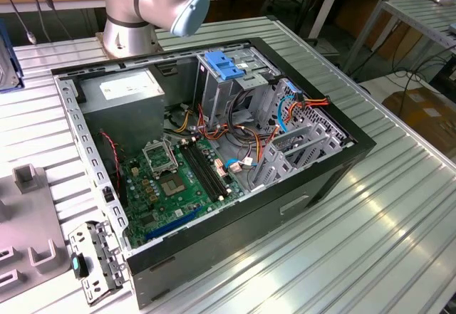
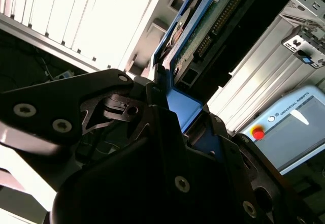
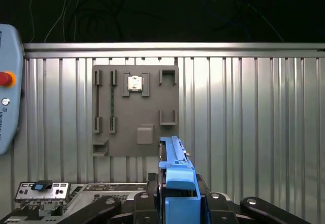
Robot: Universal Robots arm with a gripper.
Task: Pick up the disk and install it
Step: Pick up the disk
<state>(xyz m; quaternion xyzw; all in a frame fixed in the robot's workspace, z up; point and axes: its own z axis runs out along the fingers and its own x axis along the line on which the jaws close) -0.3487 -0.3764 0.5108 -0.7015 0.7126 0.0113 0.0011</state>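
Gripper clenched on the disk by its blue carrier, edge-on over the ribbed table. Rigid, dense, likely weighty; bare circuit board fragile. Best taken by the carrier edges; pad depth unclear

"Could the hand, clamped on the disk, pass anywhere?"

"From above — the case lies open. Orange cables crowd the drive cage, though — and the tall bay and power supply stand beside it."
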